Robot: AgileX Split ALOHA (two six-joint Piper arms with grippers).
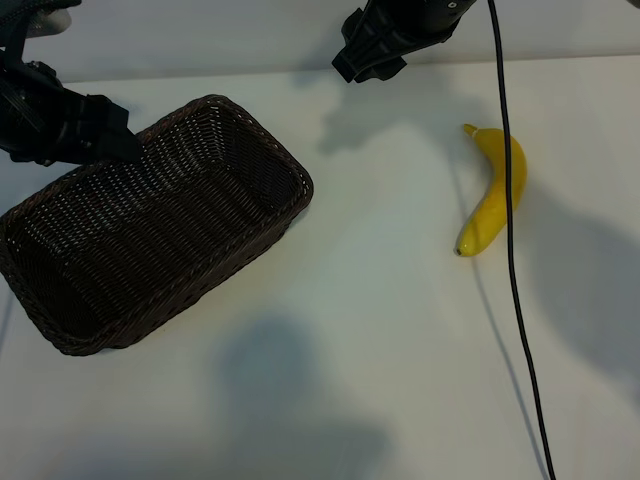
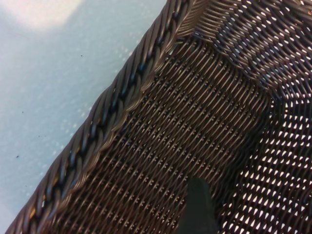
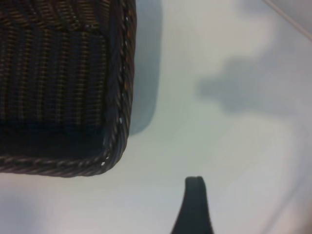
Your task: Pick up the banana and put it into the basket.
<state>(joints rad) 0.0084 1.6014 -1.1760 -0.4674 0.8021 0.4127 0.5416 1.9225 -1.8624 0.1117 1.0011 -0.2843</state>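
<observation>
The yellow banana (image 1: 492, 195) lies on the white table at the right, untouched. At the left sits the dark brown wicker basket (image 1: 265, 135), with nothing inside it. My left gripper (image 1: 110, 135) hovers over the basket's far left rim. The left wrist view shows one of its fingers (image 2: 197, 204) above the woven inside wall and the braided rim (image 2: 112, 122). My right gripper (image 1: 365, 62) hangs at the table's far edge, between basket and banana. One of its fingers (image 3: 194, 204) shows over bare table beside a basket corner (image 3: 122, 97). Both grippers are open and hold nothing.
A thin black cable (image 1: 512, 300) runs from the top down across the table's right side, passing just in front of the banana in the exterior view. Arm shadows fall on the white tabletop (image 1: 380, 300).
</observation>
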